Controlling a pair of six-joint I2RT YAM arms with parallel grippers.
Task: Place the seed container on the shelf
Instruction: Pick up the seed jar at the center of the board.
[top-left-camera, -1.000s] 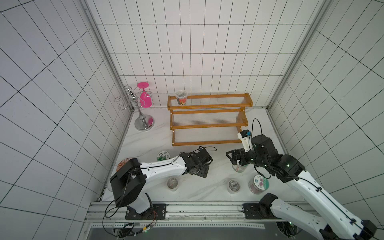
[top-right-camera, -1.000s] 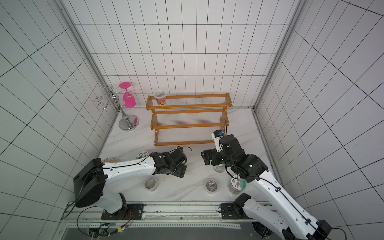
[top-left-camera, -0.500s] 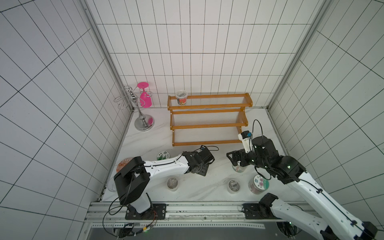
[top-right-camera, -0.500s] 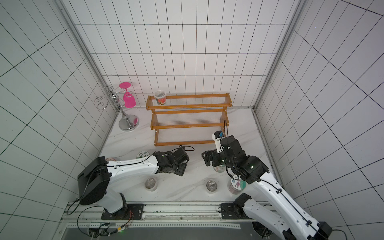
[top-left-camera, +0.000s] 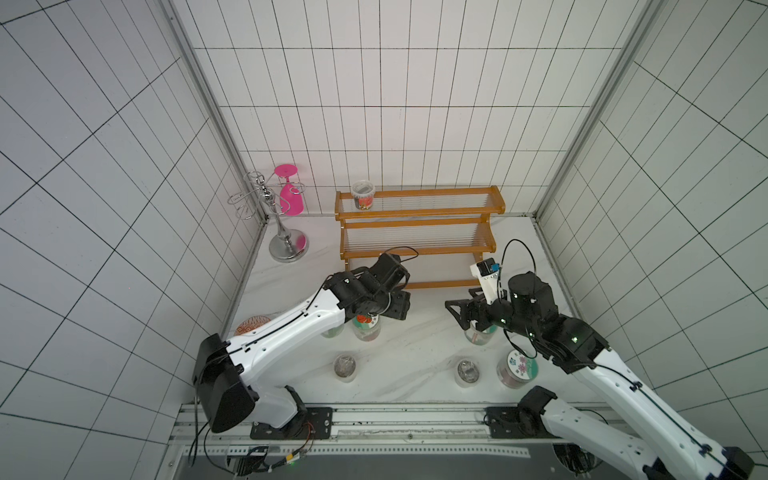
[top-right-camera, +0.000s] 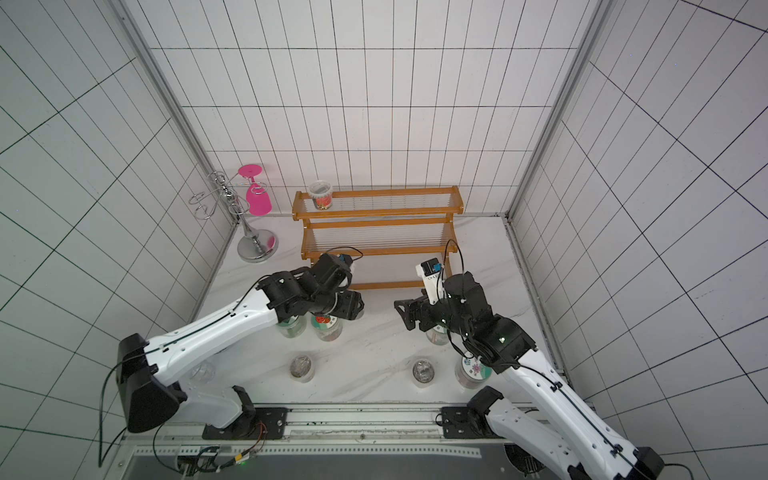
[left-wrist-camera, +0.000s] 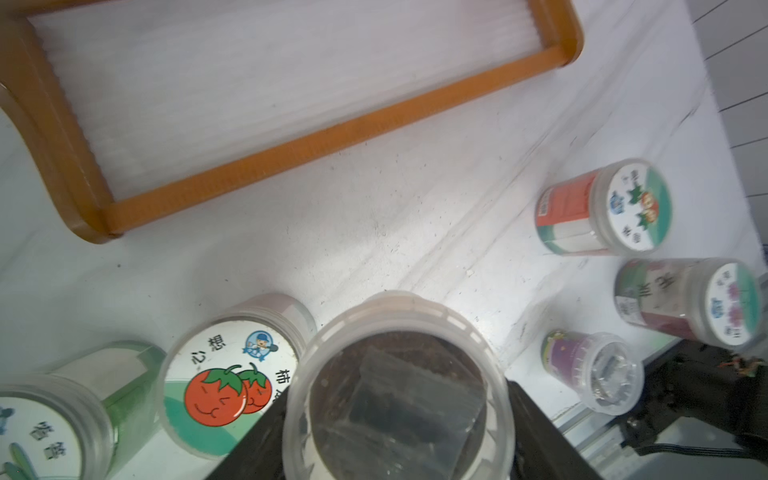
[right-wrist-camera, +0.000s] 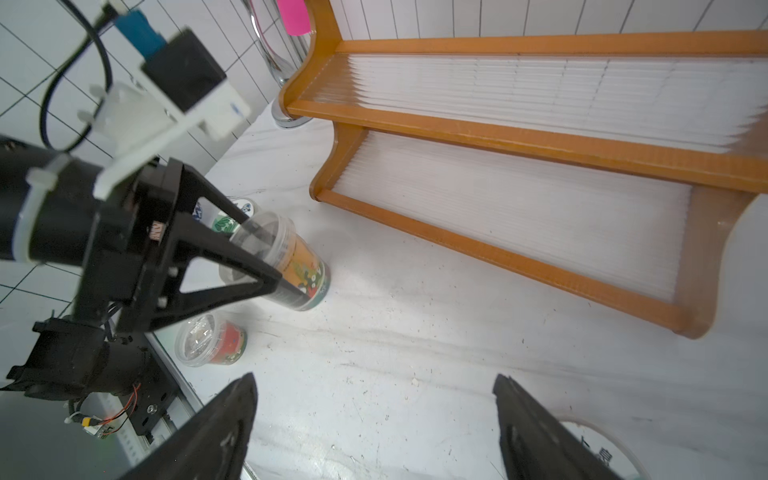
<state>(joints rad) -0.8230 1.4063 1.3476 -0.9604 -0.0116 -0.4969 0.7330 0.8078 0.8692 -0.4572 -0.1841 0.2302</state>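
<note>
Orange-brown wood is framing the shelf (top-left-camera: 417, 224), which is standing at centre frame in both top views against the back wall. A small clear jar (top-left-camera: 363, 194) is sitting at the left end of its top tier.

The left hand (right-wrist-camera: 276, 255) is pinching the seed container (right-wrist-camera: 301, 259). The right wrist view is showing one black finger lying across the container's near side and the other behind it. This is left of centre in that frame, over the tabletop (right-wrist-camera: 415, 353) and near the shelf's lowest tier. That view alone is showing the container's orange label. Whether its base is resting on the tabletop cannot be told.

The left wrist view is supplying what the others are not: the seed container (left-wrist-camera: 399, 399) from above, at bottom centre. It is showing a clear lid over dark contents, with a tomato-lidded jar (left-wrist-camera: 228, 382) just beside it. Both top views are hiding the container under the left hand.

The right hand (right-wrist-camera: 374, 376) is standing spread wide with nothing between its fingers, at the bottom of its own view. A top view is placing it (top-left-camera: 455, 316) right of centre, just beside a teal-rimmed jar (top-left-camera: 480, 334).
</note>
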